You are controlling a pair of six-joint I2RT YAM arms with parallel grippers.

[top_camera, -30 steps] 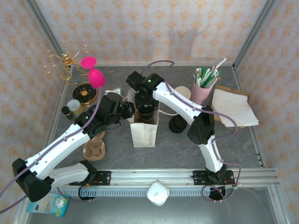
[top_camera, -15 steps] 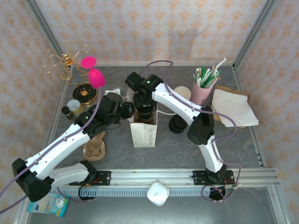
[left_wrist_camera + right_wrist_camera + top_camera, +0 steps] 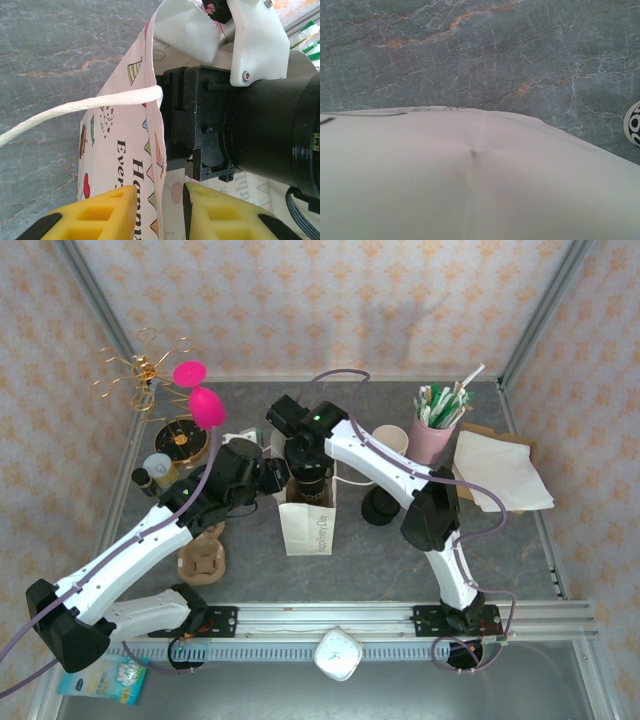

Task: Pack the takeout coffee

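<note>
A white printed paper bag stands upright mid-table. My right gripper reaches down into its open mouth from above. Its black body shows inside the bag, with the fingers hidden, so I cannot tell their state. The takeout coffee is hidden. My left gripper is at the bag's left rim. Its yellow fingers stand apart astride the bag wall, one outside and one inside. White bag paper lies close under the right wrist camera.
Loose black lids lie right of the bag, with cream cups and a pink cup of straws behind. Napkins sit far right. A brown cup carrier lies left of the bag. A white rope handle sticks out.
My right wrist has shifted slightly back and left over the bag's mouth. The left arm and the bag have stayed put.
</note>
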